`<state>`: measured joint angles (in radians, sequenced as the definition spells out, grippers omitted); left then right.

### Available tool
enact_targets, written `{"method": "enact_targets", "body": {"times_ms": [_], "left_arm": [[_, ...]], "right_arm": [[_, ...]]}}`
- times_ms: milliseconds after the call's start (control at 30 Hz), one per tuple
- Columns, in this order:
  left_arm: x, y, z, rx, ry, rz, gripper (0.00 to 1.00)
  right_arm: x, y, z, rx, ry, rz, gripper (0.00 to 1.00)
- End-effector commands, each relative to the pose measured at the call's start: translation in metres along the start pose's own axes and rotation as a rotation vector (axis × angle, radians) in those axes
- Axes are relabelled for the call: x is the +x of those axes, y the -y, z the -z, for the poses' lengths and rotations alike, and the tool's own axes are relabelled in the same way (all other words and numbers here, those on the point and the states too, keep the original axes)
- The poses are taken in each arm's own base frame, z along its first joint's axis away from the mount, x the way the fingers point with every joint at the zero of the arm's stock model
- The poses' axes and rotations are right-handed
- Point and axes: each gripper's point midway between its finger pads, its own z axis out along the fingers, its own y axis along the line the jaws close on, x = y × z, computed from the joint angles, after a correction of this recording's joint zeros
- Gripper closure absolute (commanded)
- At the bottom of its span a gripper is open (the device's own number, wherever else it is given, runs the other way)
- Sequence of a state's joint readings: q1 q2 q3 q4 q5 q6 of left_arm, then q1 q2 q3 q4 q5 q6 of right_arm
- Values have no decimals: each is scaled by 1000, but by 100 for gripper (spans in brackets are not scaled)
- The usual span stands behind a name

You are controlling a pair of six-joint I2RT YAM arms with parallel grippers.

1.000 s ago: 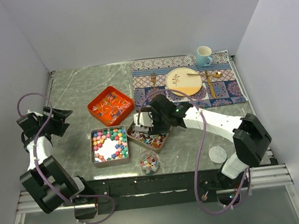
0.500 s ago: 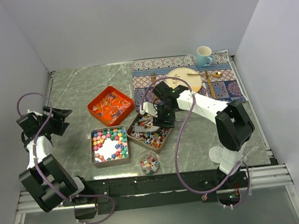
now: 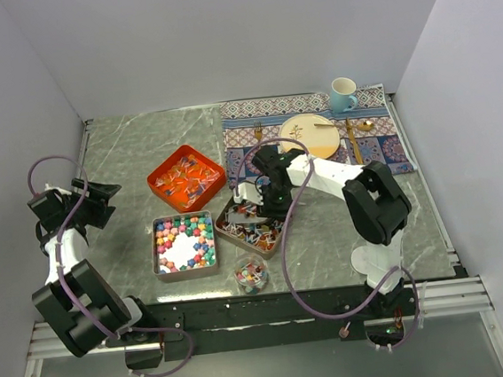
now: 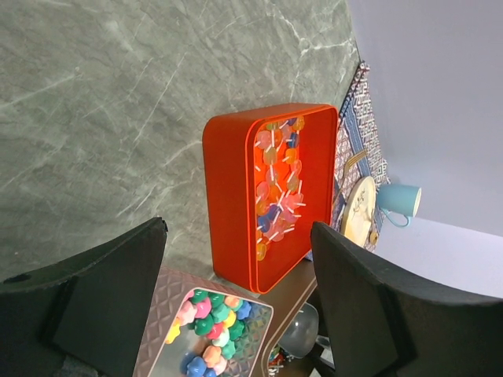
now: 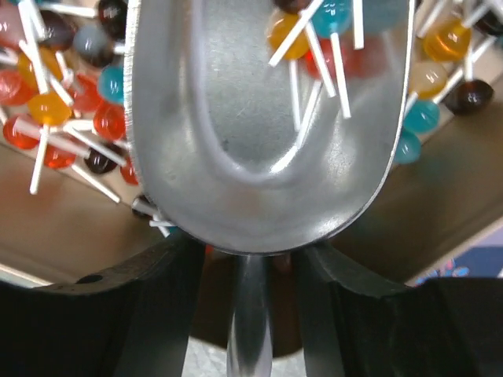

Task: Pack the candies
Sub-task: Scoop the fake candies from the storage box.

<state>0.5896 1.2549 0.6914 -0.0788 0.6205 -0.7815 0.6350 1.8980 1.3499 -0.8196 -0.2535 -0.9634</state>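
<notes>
My right gripper (image 3: pixel 258 207) is closing on the handle of a metal scoop (image 5: pixel 267 118) that lies in the brown tray (image 3: pixel 277 237). That tray holds small round candies on white sticks (image 5: pixel 71 110). The scoop's bowl mirrors them; I cannot tell if any lie in it. Chunky pink, green, yellow and blue candies (image 3: pixel 184 242) fill a silver tray (image 4: pixel 161 314). An orange tray (image 3: pixel 163 173) holds more stick candies (image 4: pixel 277 177). A small clear cup (image 3: pixel 252 274) with candies stands near the front edge. My left gripper (image 4: pixel 240 236) is open and empty at the far left (image 3: pixel 101 198).
A patterned placemat (image 3: pixel 382 154) at the back right carries a plate (image 3: pixel 309 134), a fork, a spoon and a blue mug (image 3: pixel 342 94). The right arm (image 3: pixel 339 175) arches over the mat's near edge. Walls close in the table on three sides.
My right arm has folded back towards the placemat, its elbow swinging rearward, while the gripper stays over the brown tray. The left arm has not moved.
</notes>
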Motion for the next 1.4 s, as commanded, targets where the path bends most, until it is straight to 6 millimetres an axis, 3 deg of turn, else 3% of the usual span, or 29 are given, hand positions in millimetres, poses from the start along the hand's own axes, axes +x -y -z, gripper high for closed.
{"method": "enact_targets", "body": {"times_ms": [0,67,100,200,367,600,800,1133,1367], "left_arm": [[-7,3,2,5,30,-40,20],[-6,3,3,3,30,-43,20],[-6,4,4,5,32,-45,20],[-6,5,4,12,35,-40,19],[-5,8,6,28,41,-35,19],[-5,9,8,23,29,-60,19],[-9,13,7,27,23,-86,19],[-15,20,9,49,43,-104,19],[-4,22,18,49,23,-107,19]], "right_arm": [[-2,9,-1,10,-3,11,49],[0,10,-2,15,-9,3,63],[-1,11,-1,20,-8,-4,78],[0,16,5,53,-11,-14,100],[-5,22,26,114,19,-16,100],[-24,29,39,213,193,-28,100],[-38,18,63,236,306,-11,100],[-51,2,133,319,390,100,100],[-59,-16,148,301,469,65,100]]}}
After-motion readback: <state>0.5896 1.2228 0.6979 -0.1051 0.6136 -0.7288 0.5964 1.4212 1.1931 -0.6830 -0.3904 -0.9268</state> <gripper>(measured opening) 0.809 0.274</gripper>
